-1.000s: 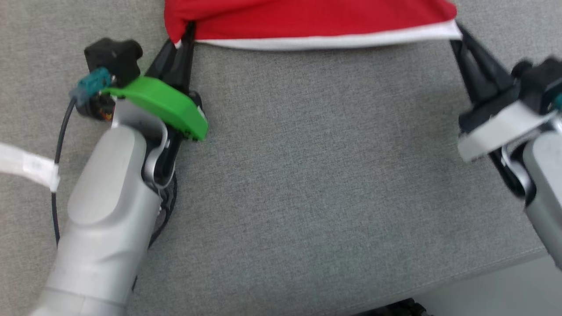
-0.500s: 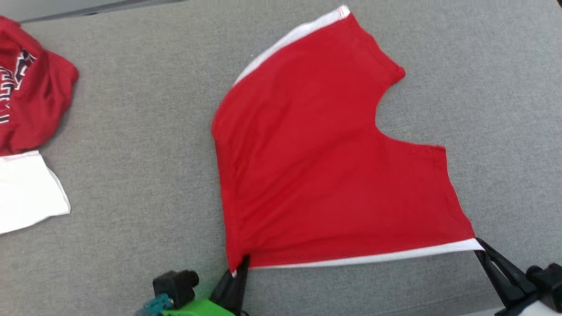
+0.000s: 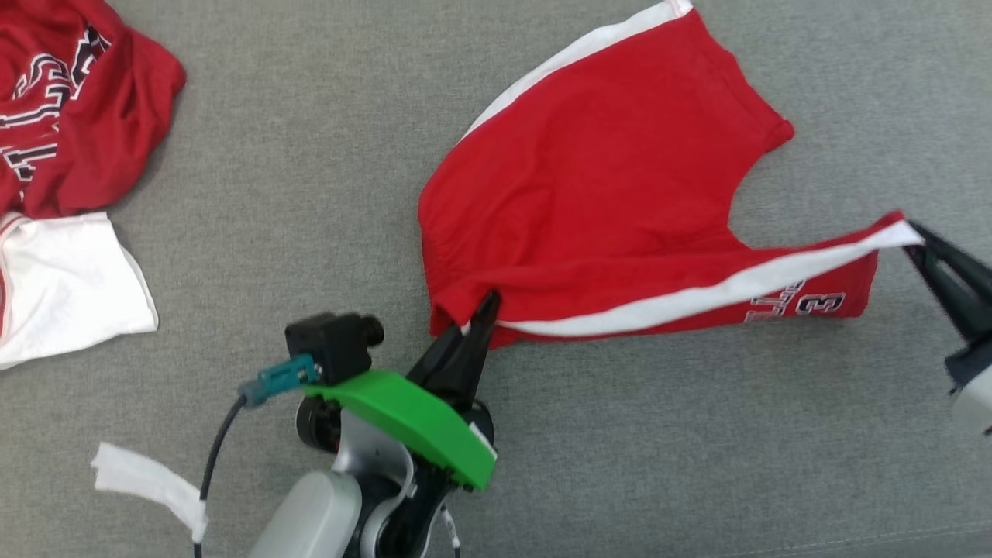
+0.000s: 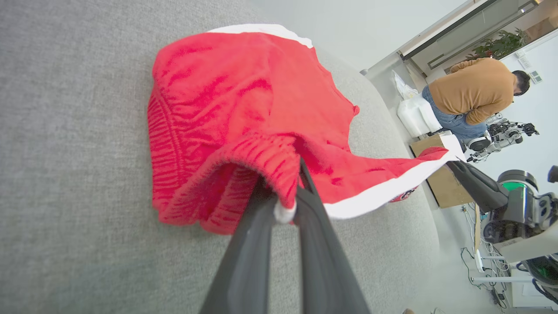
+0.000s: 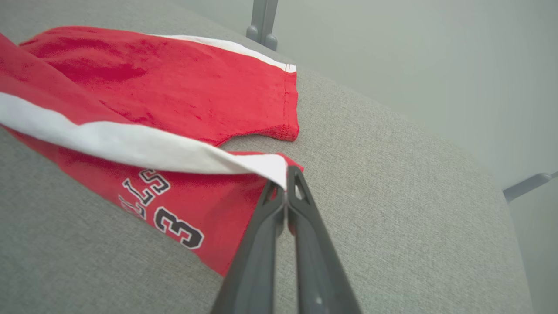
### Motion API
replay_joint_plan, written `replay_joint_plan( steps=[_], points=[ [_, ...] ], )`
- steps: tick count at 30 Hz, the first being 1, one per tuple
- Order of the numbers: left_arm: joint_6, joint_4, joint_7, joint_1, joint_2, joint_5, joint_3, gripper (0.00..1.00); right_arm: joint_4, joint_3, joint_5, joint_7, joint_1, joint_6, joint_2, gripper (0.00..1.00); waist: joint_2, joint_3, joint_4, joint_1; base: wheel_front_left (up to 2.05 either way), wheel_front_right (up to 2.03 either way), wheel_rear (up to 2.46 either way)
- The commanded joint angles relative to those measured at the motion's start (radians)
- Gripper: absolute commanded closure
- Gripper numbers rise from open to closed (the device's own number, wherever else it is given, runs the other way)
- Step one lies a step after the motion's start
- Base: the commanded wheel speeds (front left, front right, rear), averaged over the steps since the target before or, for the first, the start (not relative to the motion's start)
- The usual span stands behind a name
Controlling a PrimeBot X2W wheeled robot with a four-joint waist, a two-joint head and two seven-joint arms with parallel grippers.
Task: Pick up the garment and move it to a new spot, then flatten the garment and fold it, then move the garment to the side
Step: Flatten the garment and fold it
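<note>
Gripped the red garment (image 3: 604,178) at two points. Clamped a bunched red-and-white corner in the left gripper (image 3: 482,310), fingers pressed together on the cloth. Pinched the end of the white stripe in the right gripper (image 3: 918,236), likewise closed tight, toward the right edge of the bench (image 3: 659,449). Stretched that striped edge between the two, raised off the grey surface, with lettering and a "3" showing beneath. Spread the remainder flat toward the far side. Sat well apart from a crumpled red jersey (image 3: 85,101) and white cloth (image 3: 62,302) toward the left edge.
</note>
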State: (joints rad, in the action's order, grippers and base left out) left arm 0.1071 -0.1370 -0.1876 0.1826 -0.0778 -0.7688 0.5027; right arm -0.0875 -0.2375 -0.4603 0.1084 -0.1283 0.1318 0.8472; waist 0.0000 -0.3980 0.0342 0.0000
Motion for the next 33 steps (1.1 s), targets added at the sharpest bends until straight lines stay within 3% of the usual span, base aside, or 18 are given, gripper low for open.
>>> replay_joint_plan(
  steps=[1, 7, 16, 30, 32, 33],
  points=[
    [0.012, -0.007, -0.020, 0.053, 0.003, -0.016, -0.003, 1.00, 0.012, -0.022, -0.015, -0.021, -0.072, -0.002, 0.032, 1.00, 0.0000, -0.098, -0.065, 0.0000, 0.00, 0.00, 0.00],
    [0.109, 0.027, -0.112, 0.237, 0.021, -0.069, 0.000, 1.00, 0.107, -0.200, -0.074, -0.112, -0.379, -0.002, 0.109, 1.00, 0.0000, -0.172, -0.121, 0.0000, 0.00, 0.00, 0.00],
    [0.213, 0.089, -0.095, 0.392, 0.026, -0.156, 0.034, 1.00, 0.295, -0.453, -0.154, -0.126, -0.744, -0.002, 0.076, 1.00, 0.0000, -0.203, -0.146, 0.0000, 0.00, 0.00, 0.00],
    [0.265, 0.135, 0.005, 0.480, 0.026, -0.274, 0.101, 1.00, 0.506, -0.672, -0.228, -0.039, -1.035, -0.002, 0.057, 1.00, 0.0000, -0.220, -0.156, 0.0000, 0.00, 0.00, 0.00],
    [0.271, 0.136, 0.014, 0.487, 0.026, -0.285, 0.106, 0.93, 0.532, -0.695, -0.239, -0.028, -1.058, -0.002, 0.050, 1.00, 0.0000, -0.221, -0.159, 0.0000, 0.00, 0.00, 0.00],
    [0.274, 0.135, 0.021, 0.489, 0.026, -0.289, 0.103, 0.76, 0.541, -0.705, -0.241, -0.026, -1.067, -0.002, 0.047, 1.00, 0.0000, -0.221, -0.161, 0.0000, 0.00, 0.00, 0.00]
  ],
)
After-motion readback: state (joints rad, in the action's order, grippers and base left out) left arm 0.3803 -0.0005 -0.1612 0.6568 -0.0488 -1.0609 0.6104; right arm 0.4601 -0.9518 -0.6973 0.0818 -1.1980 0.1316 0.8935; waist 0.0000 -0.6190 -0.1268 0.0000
